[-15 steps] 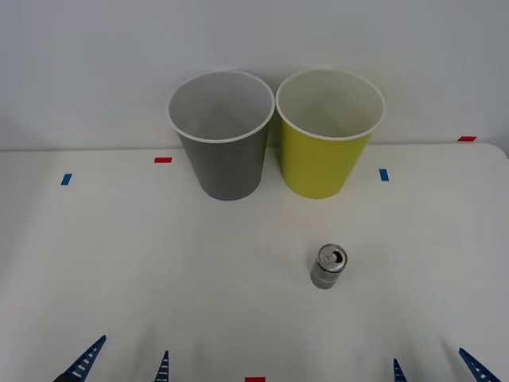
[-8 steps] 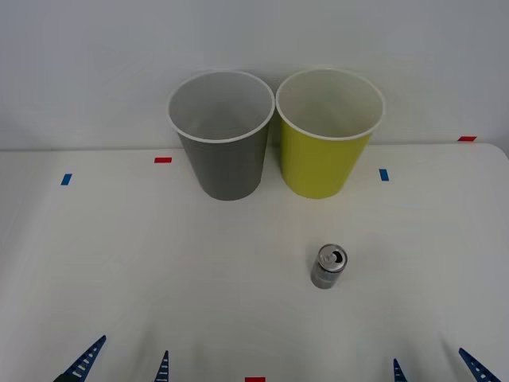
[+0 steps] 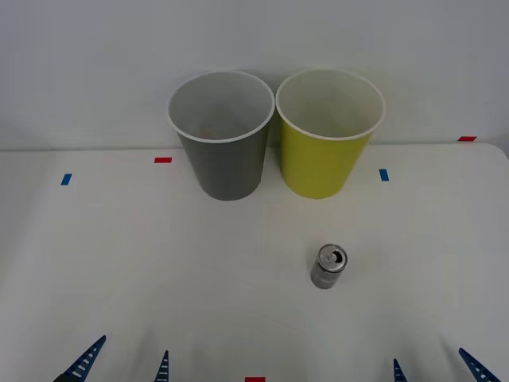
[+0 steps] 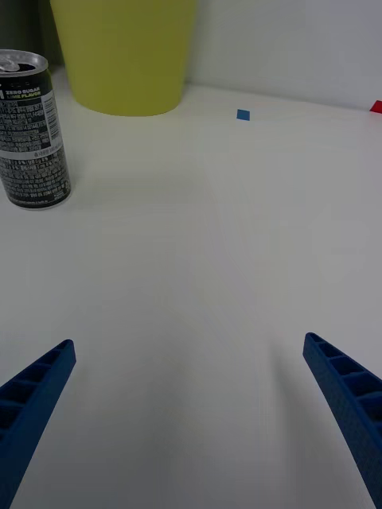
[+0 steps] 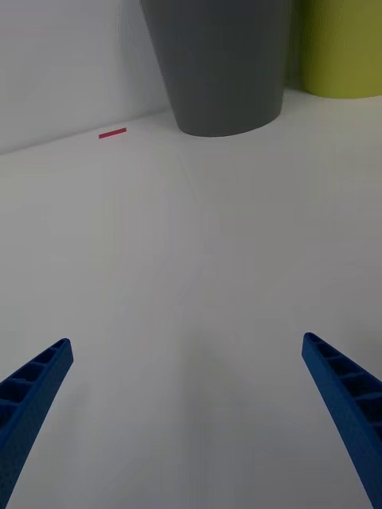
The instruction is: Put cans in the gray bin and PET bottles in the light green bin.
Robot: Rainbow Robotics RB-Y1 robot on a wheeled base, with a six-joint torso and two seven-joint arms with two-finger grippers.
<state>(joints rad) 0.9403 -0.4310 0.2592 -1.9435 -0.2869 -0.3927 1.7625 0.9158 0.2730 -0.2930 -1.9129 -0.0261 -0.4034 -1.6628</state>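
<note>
One can to sort, both end effectors waiting with fingers spread.

Nothing has moved across the last second: the drink can (image 3: 328, 267) stands upright on the bench (image 3: 95, 263) exactly where it was, and both arms sit unchanged at the near edge, so no reach has begun. Right end effector (image 3: 436, 368) is spread wide and holds nothing; the can lies ahead of it and off toward the left end effector's side, well apart. Left end effector (image 3: 123, 364) is likewise spread and unloaded, with the gray bin (image 3: 223, 135) straight ahead, far off. Light green bin (image 3: 328, 131) stands just beside the gray one, beyond the can. Judgement: task not started; right arm looks the nearer candidate for the pickup.
</note>
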